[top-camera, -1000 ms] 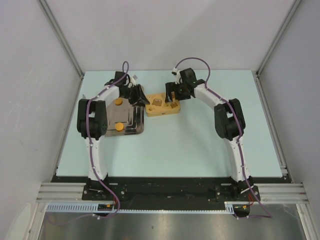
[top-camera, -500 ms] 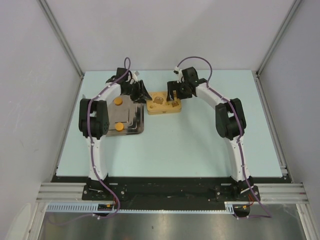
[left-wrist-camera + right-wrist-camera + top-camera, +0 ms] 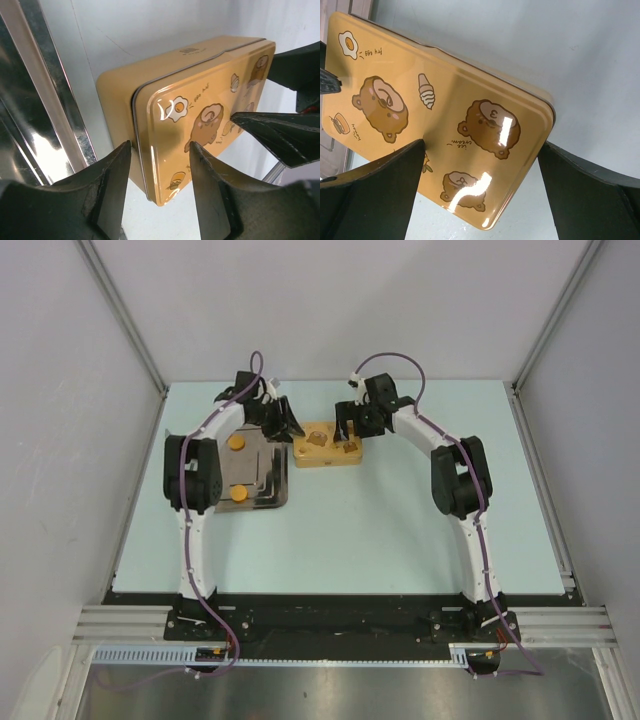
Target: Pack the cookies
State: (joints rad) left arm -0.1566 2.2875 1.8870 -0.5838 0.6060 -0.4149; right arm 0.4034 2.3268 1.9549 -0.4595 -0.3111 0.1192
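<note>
Lying flat on the metal tray [image 3: 272, 502], two orange cookies [image 3: 236, 442] were judged light, rigid, slick; best pinched across rims. Left gripper [image 3: 160, 147] stood half-open, right gripper [image 3: 481, 145] wide; both empty.

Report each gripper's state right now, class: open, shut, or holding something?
Left gripper: open, holding nothing; the tin shows between its fingers.
Right gripper: wide open over the tin, holding nothing.

White-black arms [image 3: 190, 550], purple cables [image 3: 386, 357]
</note>
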